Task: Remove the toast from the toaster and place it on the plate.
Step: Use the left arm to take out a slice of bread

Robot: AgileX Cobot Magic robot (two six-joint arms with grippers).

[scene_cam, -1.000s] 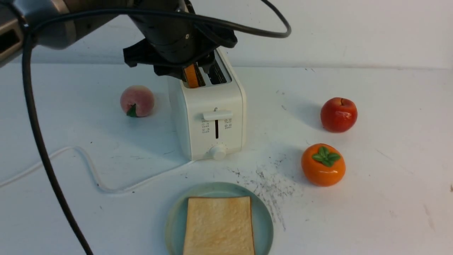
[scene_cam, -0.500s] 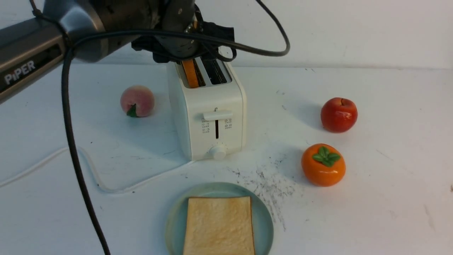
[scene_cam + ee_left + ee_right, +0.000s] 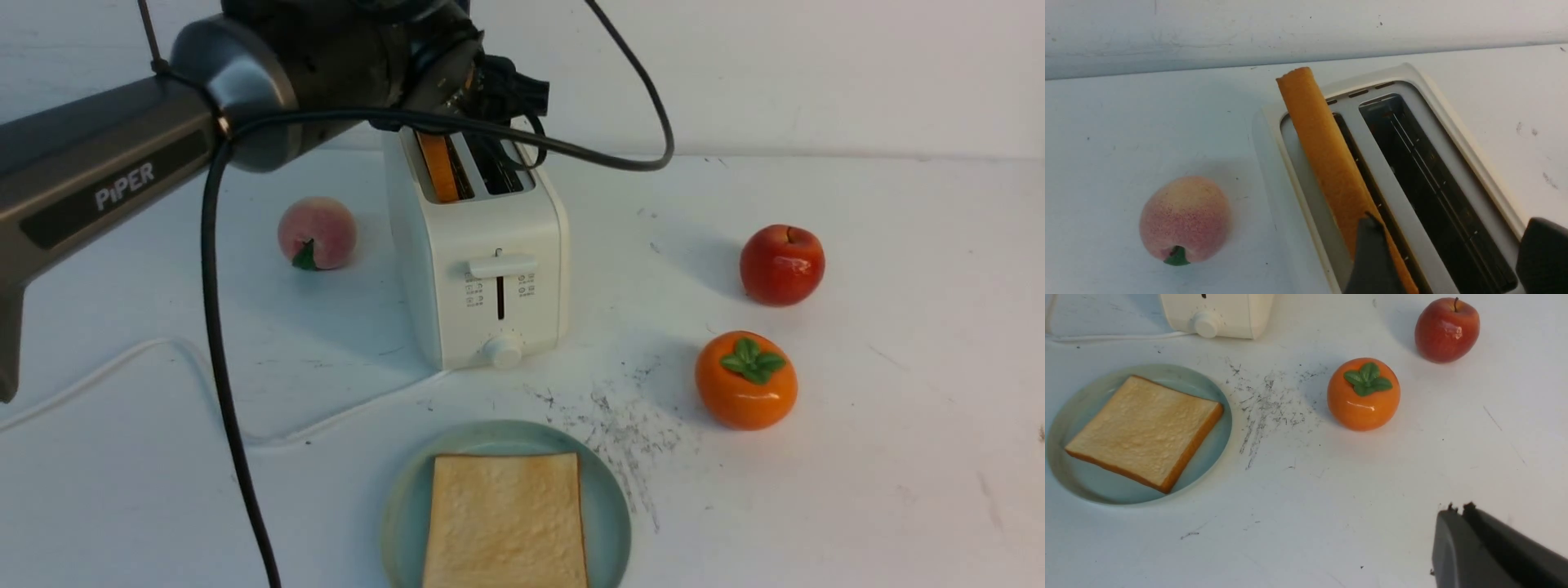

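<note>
The left end effector (image 3: 1453,222) was seen spread wide over the toaster (image 3: 1378,163), grasping nothing, one finger (image 3: 1372,253) before the upright toast (image 3: 1327,163) in the slot nearer the peach (image 3: 1186,220). The lettering "PiPER" (image 3: 124,186) was read on the left arm (image 3: 163,135); the toaster's icons (image 3: 474,294) were illegible. The right end effector (image 3: 1458,508), shown only by its wrist view, was clenched empty above the scuffed white tabletop (image 3: 1372,498). A second slice (image 3: 506,523) lay on the plate (image 3: 608,506).
</note>
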